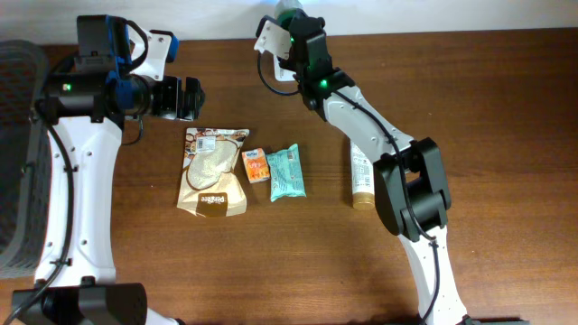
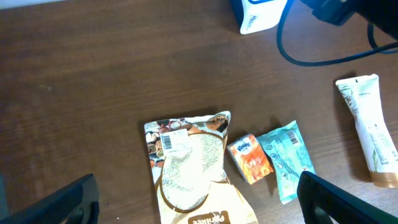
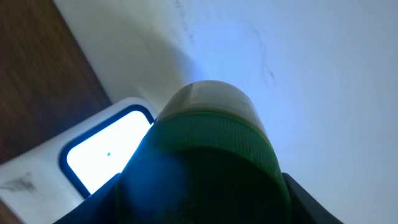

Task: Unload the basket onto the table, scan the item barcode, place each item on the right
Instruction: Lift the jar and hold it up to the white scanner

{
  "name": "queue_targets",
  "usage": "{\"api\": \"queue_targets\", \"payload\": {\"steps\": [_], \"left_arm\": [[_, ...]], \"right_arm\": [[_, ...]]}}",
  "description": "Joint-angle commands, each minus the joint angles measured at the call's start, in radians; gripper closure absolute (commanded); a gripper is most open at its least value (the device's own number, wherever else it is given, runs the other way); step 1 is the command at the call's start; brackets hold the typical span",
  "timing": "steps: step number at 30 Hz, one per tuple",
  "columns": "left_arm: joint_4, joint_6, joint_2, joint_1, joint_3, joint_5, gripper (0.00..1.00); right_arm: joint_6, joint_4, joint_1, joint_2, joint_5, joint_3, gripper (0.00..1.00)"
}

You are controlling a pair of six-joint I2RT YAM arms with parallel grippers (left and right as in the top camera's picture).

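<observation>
A green-capped bottle [image 3: 211, 143] fills the right wrist view, and my right gripper [image 3: 199, 202] is shut on it, dark fingers [image 3: 93, 208] pressing both sides. The base points at the back wall, beside the white scanner [image 3: 106, 152] with its lit window. From overhead, the right gripper [image 1: 296, 27] holds the bottle [image 1: 289, 7] at the table's far edge, next to the scanner [image 1: 271, 38]. No barcode shows on the bottle. My left gripper [image 1: 191, 97] hovers open and empty above a brown snack bag [image 2: 193, 180]; its fingers [image 2: 56, 205] stand wide apart.
On the table lie the brown bag [image 1: 214, 171], an orange tissue pack [image 1: 256, 165], a teal packet [image 1: 287, 172] and a cream tube [image 1: 361, 176]. A black mesh chair [image 1: 18, 153] stands at the left edge. A black cable [image 2: 323, 53] loops near the scanner.
</observation>
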State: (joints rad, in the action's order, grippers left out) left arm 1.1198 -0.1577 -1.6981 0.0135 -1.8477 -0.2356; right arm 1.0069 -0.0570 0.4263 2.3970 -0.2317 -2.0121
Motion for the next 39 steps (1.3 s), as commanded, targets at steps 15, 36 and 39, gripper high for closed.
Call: {"api": "queue_targets", "payload": {"steps": [15,36,39], "left_arm": [[0.0,-0.016,-0.003,0.003,-0.003,-0.003,0.01],[0.0,-0.016,-0.003,0.003,-0.003,-0.003,0.01],[0.0,-0.016,-0.003,0.003,-0.003,-0.003,0.01]], "right_arm": [[0.114,-0.052,0.0,-0.018,-0.032,-0.019,0.54],[-0.808,0.819,-0.001,-0.5,0.265,-0.02,0.54],[-0.878,0.991,-0.002,-0.515,0.286,-0.02,0.54]]}}
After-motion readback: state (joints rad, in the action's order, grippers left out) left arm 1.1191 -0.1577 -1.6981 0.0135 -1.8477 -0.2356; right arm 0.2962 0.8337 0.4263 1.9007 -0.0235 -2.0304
